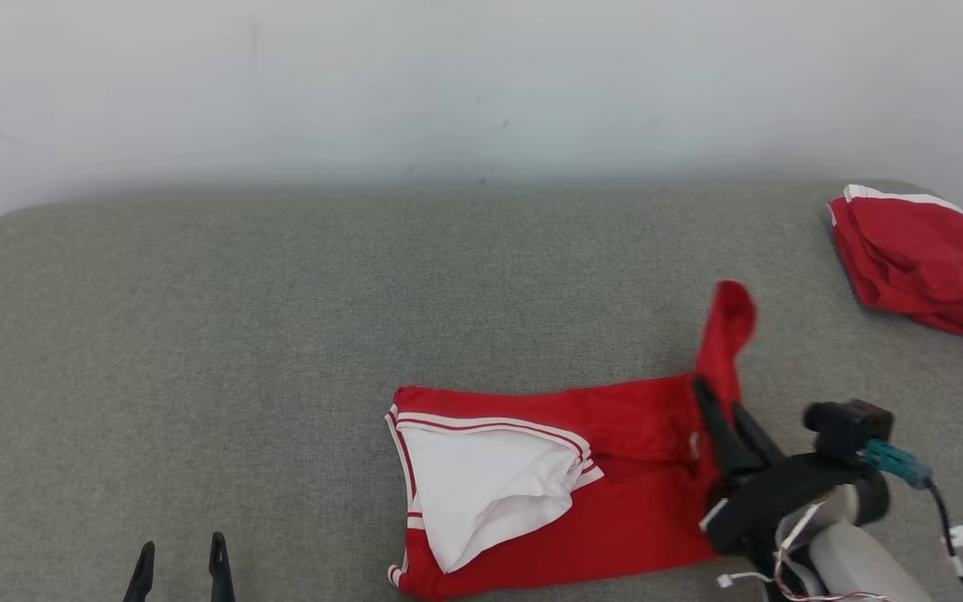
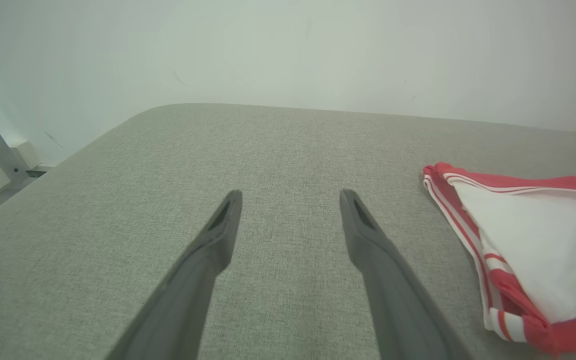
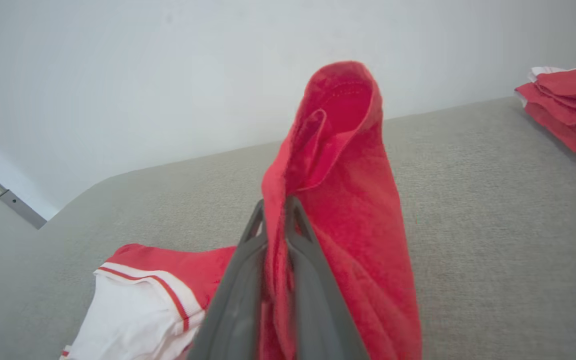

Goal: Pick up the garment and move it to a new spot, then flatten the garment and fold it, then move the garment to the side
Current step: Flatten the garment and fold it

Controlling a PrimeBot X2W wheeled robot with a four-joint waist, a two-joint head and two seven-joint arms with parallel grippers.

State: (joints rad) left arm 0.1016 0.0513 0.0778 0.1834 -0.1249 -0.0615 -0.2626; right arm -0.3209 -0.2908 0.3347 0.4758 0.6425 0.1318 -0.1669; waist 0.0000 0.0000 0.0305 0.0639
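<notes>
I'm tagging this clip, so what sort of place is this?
Likely a test room for folding clothes: a grey fabric table against a white wall, a red garment, a folded red pile.

The right gripper (image 1: 719,395) has two long, dark, tapering fingers (image 1: 711,418) joined to a black housing (image 1: 770,497). Behind the fingers are a boxy black camera (image 1: 848,426), a teal connector (image 1: 895,460) with a black cable (image 1: 945,510), thin red and white wires (image 1: 791,585) and a pale grey forearm (image 1: 853,568). The left gripper (image 2: 290,192) has dark grey fingers with a slot near each tip.
</notes>
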